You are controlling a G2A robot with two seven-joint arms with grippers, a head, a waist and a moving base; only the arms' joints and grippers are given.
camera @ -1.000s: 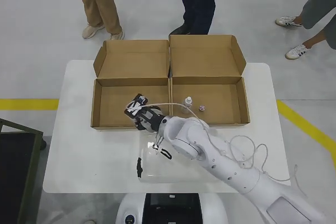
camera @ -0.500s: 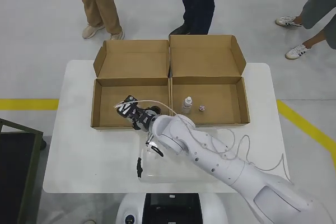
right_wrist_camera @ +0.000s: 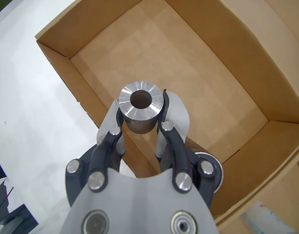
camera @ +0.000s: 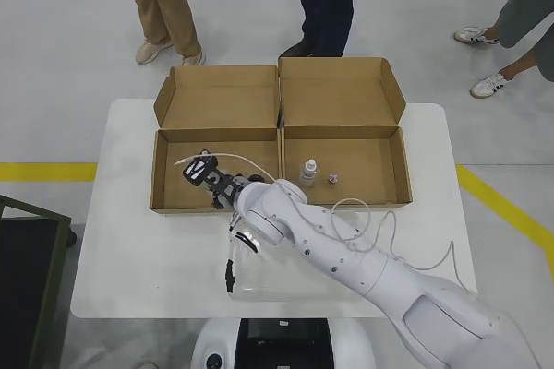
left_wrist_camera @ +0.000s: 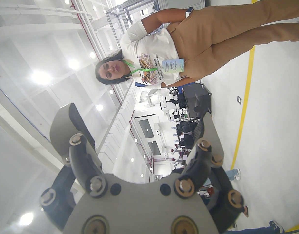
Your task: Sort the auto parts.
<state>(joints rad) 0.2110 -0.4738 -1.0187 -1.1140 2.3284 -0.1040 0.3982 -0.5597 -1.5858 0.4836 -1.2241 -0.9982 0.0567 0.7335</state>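
Top view has the white tabletop (camera: 129, 258) carrying two open cardboard boxes side by side, with the right gripper (camera: 203, 171) over the left box (camera: 180, 184), near its front wall. Its jaws are clenched on a steel sleeve (right_wrist_camera: 139, 120) (hollow, gripped by its sides) above the box floor. Left gripper (left_wrist_camera: 136, 118) points off at the room, jaws released, nothing in them. My worry: dropped from up here, the sleeve could bounce or roll. Loads of bare floor ahead, though that front wall sits close.
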